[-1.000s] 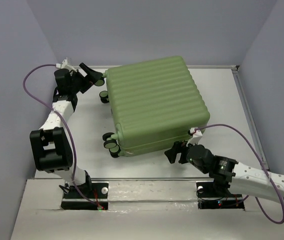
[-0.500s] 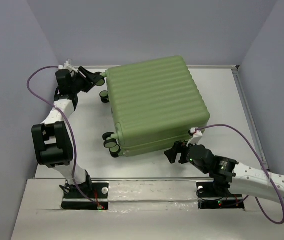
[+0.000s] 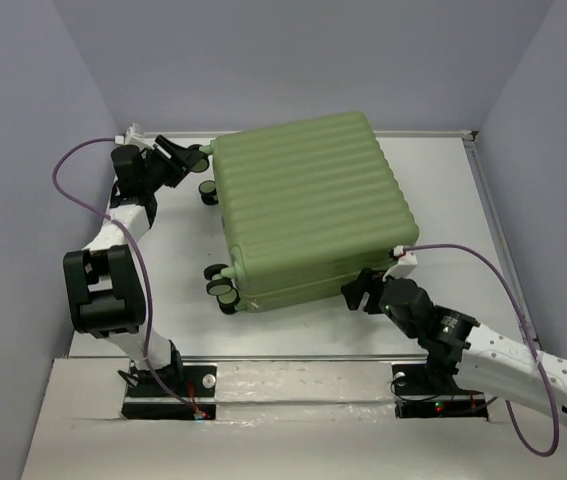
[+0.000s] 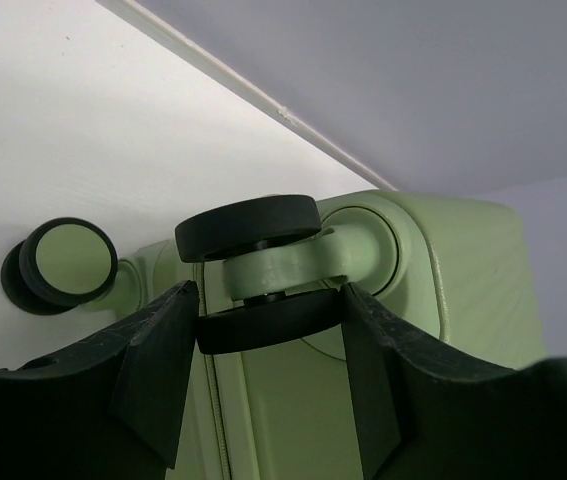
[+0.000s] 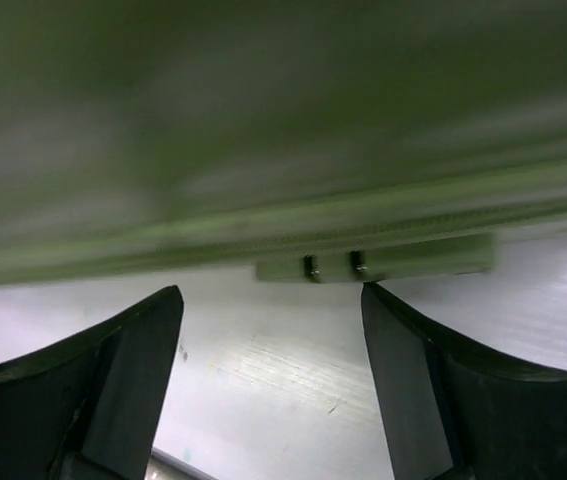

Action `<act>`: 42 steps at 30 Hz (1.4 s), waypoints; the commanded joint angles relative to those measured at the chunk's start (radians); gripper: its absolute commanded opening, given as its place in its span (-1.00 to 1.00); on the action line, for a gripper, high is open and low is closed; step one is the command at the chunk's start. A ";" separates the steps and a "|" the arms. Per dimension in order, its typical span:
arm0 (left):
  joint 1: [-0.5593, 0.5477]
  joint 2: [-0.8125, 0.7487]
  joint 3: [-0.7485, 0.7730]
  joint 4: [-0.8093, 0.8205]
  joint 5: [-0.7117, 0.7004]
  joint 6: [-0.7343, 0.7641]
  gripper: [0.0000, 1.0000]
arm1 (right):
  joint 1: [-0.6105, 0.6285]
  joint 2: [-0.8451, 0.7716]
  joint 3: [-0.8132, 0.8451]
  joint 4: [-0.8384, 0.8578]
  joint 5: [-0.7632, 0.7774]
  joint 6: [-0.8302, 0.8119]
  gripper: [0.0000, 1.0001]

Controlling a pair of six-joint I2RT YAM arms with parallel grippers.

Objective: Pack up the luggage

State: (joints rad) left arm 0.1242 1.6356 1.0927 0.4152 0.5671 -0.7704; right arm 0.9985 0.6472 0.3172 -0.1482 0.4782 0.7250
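The luggage (image 3: 308, 205) is a pale sage-green ribbed suitcase lying closed and flat on the white table (image 3: 463, 180). My left gripper (image 3: 191, 155) is at its back left corner. In the left wrist view my left gripper (image 4: 263, 300) has its fingers against both sides of a black twin wheel (image 4: 263, 325) on the suitcase (image 4: 463, 270). My right gripper (image 3: 356, 292) is open at the suitcase's near edge. In the right wrist view my right gripper (image 5: 271, 300) is empty, just below the shell (image 5: 263, 120) and a small green tab (image 5: 373, 268).
Another black wheel (image 4: 58, 265) sits in front of the gripped one, and two more (image 3: 221, 290) stick out at the near left corner. Grey walls close in on the left, back and right. A metal rail (image 3: 293, 358) runs along the table's near edge.
My right gripper has moved right and back toward the suitcase's near edge. My left gripper has hardly moved at the corner wheel. The suitcase has not moved.
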 commanded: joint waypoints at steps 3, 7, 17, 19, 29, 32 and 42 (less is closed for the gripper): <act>-0.026 -0.198 -0.138 0.099 -0.030 -0.035 -0.89 | -0.232 0.083 0.123 0.088 -0.070 -0.134 0.43; -0.047 -0.343 -0.253 0.080 -0.047 -0.032 -0.89 | -0.369 0.193 0.190 0.226 -0.235 -0.220 0.33; -0.120 -0.771 -0.528 -0.074 -0.102 0.028 -0.89 | -0.664 0.408 0.331 0.375 -0.617 -0.305 0.23; -0.167 -0.842 -0.586 -0.099 -0.107 0.026 -0.88 | -0.673 0.474 0.385 0.374 -0.677 -0.320 0.23; -0.186 -1.037 -0.525 -0.274 -0.135 0.095 -0.89 | -0.683 0.214 0.172 0.239 -0.855 -0.293 0.48; -0.186 -1.028 -0.508 -0.279 -0.141 0.105 -0.88 | -0.683 0.108 0.074 0.185 -0.889 -0.245 0.41; -0.297 -1.031 -0.370 -0.484 -0.084 0.292 0.41 | -0.552 -0.121 -0.024 0.151 -1.024 -0.191 -0.74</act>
State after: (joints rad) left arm -0.0898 0.6220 0.6140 0.0212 0.4171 -0.6113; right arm 0.3710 0.5522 0.2733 -0.0223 -0.4698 0.5175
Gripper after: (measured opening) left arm 0.693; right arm 0.154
